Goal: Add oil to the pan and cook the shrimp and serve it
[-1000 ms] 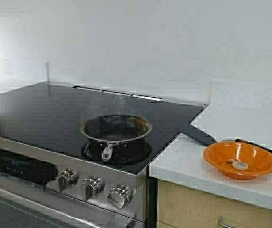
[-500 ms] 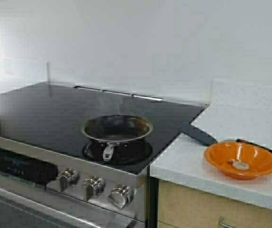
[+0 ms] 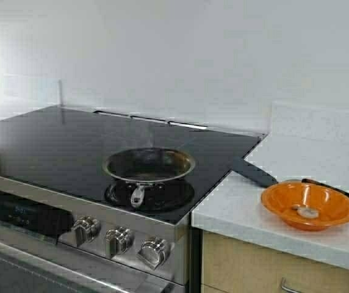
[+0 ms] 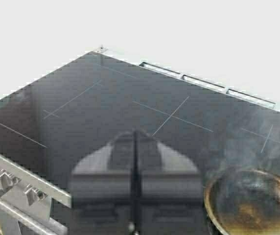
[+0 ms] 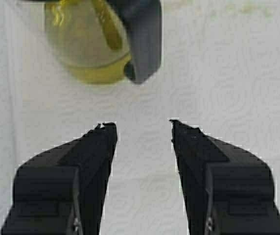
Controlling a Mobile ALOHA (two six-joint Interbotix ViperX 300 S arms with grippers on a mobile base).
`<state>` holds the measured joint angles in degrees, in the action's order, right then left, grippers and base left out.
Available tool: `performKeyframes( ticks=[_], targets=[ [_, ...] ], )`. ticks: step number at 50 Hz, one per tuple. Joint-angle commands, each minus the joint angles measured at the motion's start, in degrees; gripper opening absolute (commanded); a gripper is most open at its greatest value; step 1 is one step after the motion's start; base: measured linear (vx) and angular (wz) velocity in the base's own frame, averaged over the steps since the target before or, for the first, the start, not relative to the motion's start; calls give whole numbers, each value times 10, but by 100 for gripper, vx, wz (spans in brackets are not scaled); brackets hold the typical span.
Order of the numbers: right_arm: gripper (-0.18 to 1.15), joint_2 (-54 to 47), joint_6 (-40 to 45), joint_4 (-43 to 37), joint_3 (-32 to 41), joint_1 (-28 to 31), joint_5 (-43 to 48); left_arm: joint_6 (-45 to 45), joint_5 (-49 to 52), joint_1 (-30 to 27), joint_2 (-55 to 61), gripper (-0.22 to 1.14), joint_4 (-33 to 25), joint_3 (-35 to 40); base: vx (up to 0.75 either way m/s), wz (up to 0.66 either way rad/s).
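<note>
Round steel-rimmed pan (image 3: 149, 165), dark inside, smoking on glossy black cooktop (image 3: 52, 137); left gripper (image 4: 135, 134) fingers pressed together, empty; right gripper (image 5: 142, 128) fingers spread wide, empty, near glass oil (image 5: 88, 73) cruet.

I can read no text here; the dark display panel (image 3: 25, 212) on the steel stove front shows only blurred marks.

You are looking at a black glass cooktop (image 3: 52, 137) sitting on a steel range, with six knobs (image 3: 118, 241) lining its front edge. To its right, an orange bowl (image 3: 309, 204) is resting on the white countertop (image 3: 309, 143), and a dark utensil handle (image 3: 254, 173) is lying just beside it. A pale cabinet front (image 3: 248, 268) is showing beneath the counter.
</note>
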<state>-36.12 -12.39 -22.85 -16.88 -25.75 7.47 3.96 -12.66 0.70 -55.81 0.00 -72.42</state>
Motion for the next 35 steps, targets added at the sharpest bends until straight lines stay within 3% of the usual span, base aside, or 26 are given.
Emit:
performKeyframes(
  ticks=[1, 11, 27, 30, 35],
  targets=[
    [77, 61, 1, -3, -21, 7, -11, 2, 14, 0, 5, 3, -1, 10, 0, 0],
    [71, 152, -6, 2, -66, 35, -28, 2, 24, 0, 10, 3, -1, 13, 0, 0],
    [8, 337, -40, 56, -93, 131, -75, 18, 25, 0, 16, 3, -3, 19, 0, 0],
    [3, 365, -47, 66, -92, 149, -91, 27, 26, -1, 18, 3, -3, 18, 0, 0],
    [6, 408, -54, 88, -94, 183, -136, 33, 30, -1, 18, 3, -2, 19, 0, 0]
  ],
)
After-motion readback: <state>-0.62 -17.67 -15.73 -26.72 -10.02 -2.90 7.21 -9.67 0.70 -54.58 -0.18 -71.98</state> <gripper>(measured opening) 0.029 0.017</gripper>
